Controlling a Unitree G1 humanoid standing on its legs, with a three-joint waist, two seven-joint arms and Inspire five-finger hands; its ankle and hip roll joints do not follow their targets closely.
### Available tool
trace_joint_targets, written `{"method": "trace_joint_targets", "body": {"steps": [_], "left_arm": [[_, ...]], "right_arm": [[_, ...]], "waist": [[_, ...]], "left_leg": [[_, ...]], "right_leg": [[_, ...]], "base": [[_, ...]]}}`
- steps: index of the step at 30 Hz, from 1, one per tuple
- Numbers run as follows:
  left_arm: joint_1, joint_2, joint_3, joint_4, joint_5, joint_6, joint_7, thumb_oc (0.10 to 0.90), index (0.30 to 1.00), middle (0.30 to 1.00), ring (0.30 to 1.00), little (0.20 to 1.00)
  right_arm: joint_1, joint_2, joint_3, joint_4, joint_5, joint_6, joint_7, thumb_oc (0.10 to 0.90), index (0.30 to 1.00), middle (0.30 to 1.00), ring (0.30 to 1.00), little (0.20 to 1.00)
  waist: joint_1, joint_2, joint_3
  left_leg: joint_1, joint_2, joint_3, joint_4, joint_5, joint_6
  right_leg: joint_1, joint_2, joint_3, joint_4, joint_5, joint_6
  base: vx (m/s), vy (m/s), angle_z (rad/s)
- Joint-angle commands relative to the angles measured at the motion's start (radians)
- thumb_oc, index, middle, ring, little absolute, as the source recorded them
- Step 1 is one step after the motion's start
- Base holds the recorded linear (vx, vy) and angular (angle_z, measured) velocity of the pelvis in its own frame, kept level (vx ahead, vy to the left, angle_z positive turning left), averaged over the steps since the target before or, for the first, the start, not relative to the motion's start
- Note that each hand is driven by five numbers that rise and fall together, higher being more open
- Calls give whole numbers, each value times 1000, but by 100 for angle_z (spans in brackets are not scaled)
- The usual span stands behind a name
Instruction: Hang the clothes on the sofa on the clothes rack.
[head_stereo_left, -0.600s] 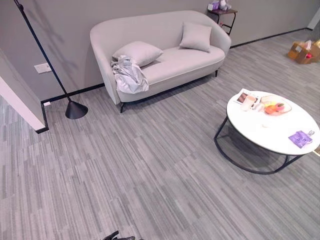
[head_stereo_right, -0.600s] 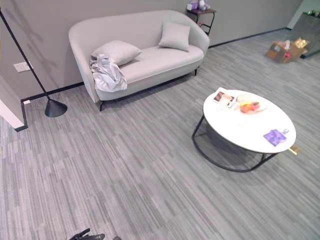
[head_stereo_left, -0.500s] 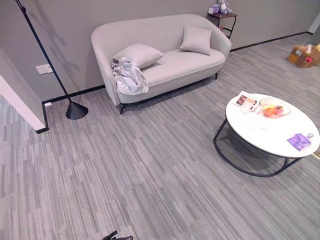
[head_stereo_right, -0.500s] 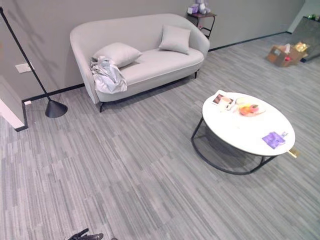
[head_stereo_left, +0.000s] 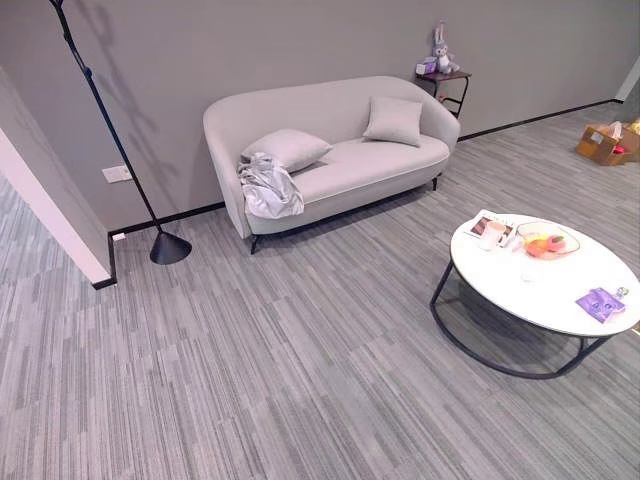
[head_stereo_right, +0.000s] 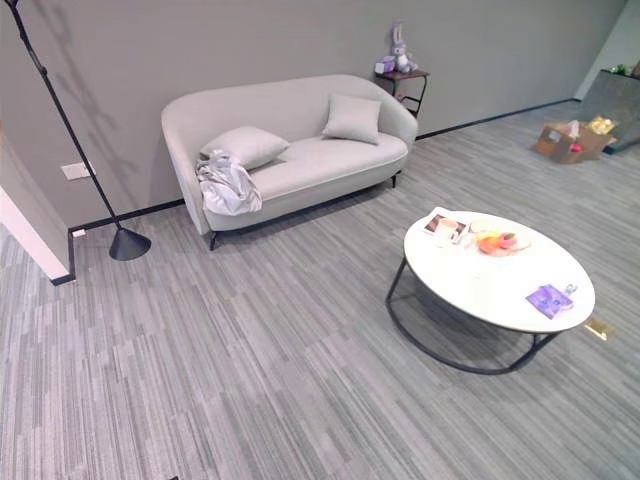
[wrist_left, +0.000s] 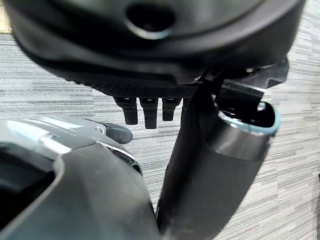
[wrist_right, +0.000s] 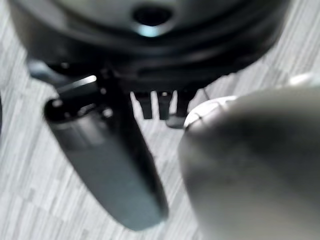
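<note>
Silver garment (head_stereo_left: 269, 186) drapes over the sofa's (head_stereo_left: 340, 150) front edge.

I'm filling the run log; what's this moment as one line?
stage: approach | clothes: heaped on sofa, untouched | left hand: open, holds nothing | right hand: open, holds nothing

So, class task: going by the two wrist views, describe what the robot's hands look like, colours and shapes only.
The left hand is a dark, rounded bulk with a ribbed black edge, short black fingers in a row and a thick, glossy dark thumb. The right hand looks the same: black, rounded, with short dark fingers and a smooth dark thumb.
</note>
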Motion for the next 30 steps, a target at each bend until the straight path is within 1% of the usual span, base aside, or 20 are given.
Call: {"method": "trace_joint_targets", "body": {"steps": [1,10,12,13,15,16,17,18,19,20,21,22,23,25,26,27,28,29,30], "left_arm": [[-35,-29,-20,83,45,-7,-25,800,900,900,900,900],[-43,-26,-33,73,59,-15,-13,800,900,900,900,900],[-49,-23,-39,70,65,-16,-9,800,900,900,900,900],[-56,-18,-44,66,67,-15,-8,800,900,900,900,900],[-68,-11,-47,58,65,-15,-6,800,900,900,900,900],[-72,-8,-49,56,63,-14,-5,800,900,900,900,900],[-78,-2,-48,57,59,-11,-2,800,900,900,900,900],[-78,-2,-48,57,59,-11,-2,800,900,900,900,900],[-82,2,-44,61,53,-10,-1,800,900,900,900,900],[-85,6,-42,64,52,-7,-3,800,900,900,900,900],[-81,8,-39,70,51,-4,-4,800,900,900,900,900],[-81,11,-37,76,52,-4,-4,800,900,900,900,900],[-84,13,-36,81,54,-5,-5,800,900,900,900,900],[-91,20,-40,87,62,-6,-6,800,900,900,900,900],[-99,24,-40,89,69,-7,-3,800,900,900,900,900],[-106,28,-40,90,71,-8,-2,800,900,900,900,900],[-112,31,-40,90,74,-8,0,800,900,900,900,900],[-121,37,-41,95,75,-10,4,800,900,900,900,900],[-126,42,-36,94,79,-13,6,800,900,900,900,900]], "right_arm": [[-34,57,35,57,-110,-6,35,800,900,900,900,900],[-51,48,90,-2,-190,-19,34,800,900,900,900,900],[-53,50,107,-18,-215,-19,33,800,900,900,900,900],[-59,52,112,-23,-227,-16,34,800,900,900,900,900],[-68,53,111,-28,-224,-14,36,800,900,900,900,900],[-72,52,111,-30,-224,-14,40,800,900,900,900,900],[-72,56,99,-24,-208,-11,47,800,900,900,900,900],[-73,57,99,-24,-208,-11,47,800,900,900,900,900],[-74,56,93,-25,-197,-11,48,800,900,900,900,900],[-74,55,82,-25,-184,-13,49,800,900,900,900,900],[-71,58,73,-20,-170,-13,48,800,900,900,900,900],[-70,59,67,-16,-160,-14,48,800,900,900,900,900],[-69,59,63,-14,-156,-15,46,800,900,900,900,900],[-70,58,59,-10,-149,-13,41,800,900,900,900,900],[-70,59,55,-9,-145,-11,39,800,900,900,900,900],[-75,60,53,-8,-146,-9,37,800,900,900,900,900],[-78,62,51,-9,-148,-7,38,800,900,900,900,900],[-82,67,52,-12,-160,-4,37,800,900,900,900,900],[-81,70,51,-16,-174,4,45,800,900,900,900,900]], "waist": [[8,-10,8],[7,-13,4],[6,-19,4],[7,-24,7],[6,-22,18],[7,-20,26],[-1,-11,59],[0,-12,60],[-7,-8,78],[-11,2,84],[-13,4,87],[-15,2,90],[-16,-7,97],[-17,-17,103],[-19,-26,104],[-21,-32,107],[-23,-39,105],[-29,-40,107],[-36,-42,105]], "left_leg": [[-34,-46,-58,-42,1,23],[-28,-64,-61,-42,-19,36],[-23,-74,-70,-42,-27,45],[-20,-85,-80,-42,-35,57],[-15,-94,-87,-42,-42,73],[-8,-100,-91,-42,-47,84],[32,-123,-104,-42,-67,120],[32,-124,-104,-42,-68,121],[41,-124,-108,-42,-69,128],[48,-115,-118,-42,-72,131],[59,-112,-122,-42,-79,132],[64,-113,-128,-42,-85,130],[70,-118,-137,-42,-94,125],[70,-115,-159,-42,-107,107],[73,-111,-168,-42,-119,91],[80,-105,-177,-42,-130,75],[83,-102,-186,-42,-138,65],[111,-83,-194,-42,-162,49],[144,-64,-202,-42,-186,32]], "right_leg": [[-1,-33,14,5,-24,30],[3,-49,22,5,-15,39],[9,-58,20,15,-15,41],[-1,-72,21,60,-25,43],[-37,-92,23,156,-48,42],[-55,-106,24,221,-54,49],[-140,-177,47,486,17,90],[-142,-179,49,490,15,91],[-173,-188,63,573,43,97],[-204,-186,69,632,58,103],[-235,-191,77,668,64,105],[-251,-192,76,667,66,101],[-261,-195,78,622,55,95],[-253,-191,73,479,45,83],[-256,-201,77,346,59,84],[-256,-212,76,226,92,95],[-265,-235,77,152,123,105],[-287,-262,76,60,173,124],[-315,-296,81,5,198,145]], "base": [[0,0,0],[19,50,0],[44,115,3],[28,161,3],[7,161,4],[80,322,7],[82,287,1],[91,277,7],[46,87,24],[89,102,38],[120,52,36],[152,-5,19],[155,-77,16],[169,-173,22],[224,-249,25],[259,-260,34],[339,-254,53],[486,-286,53],[400,-219,51]]}}
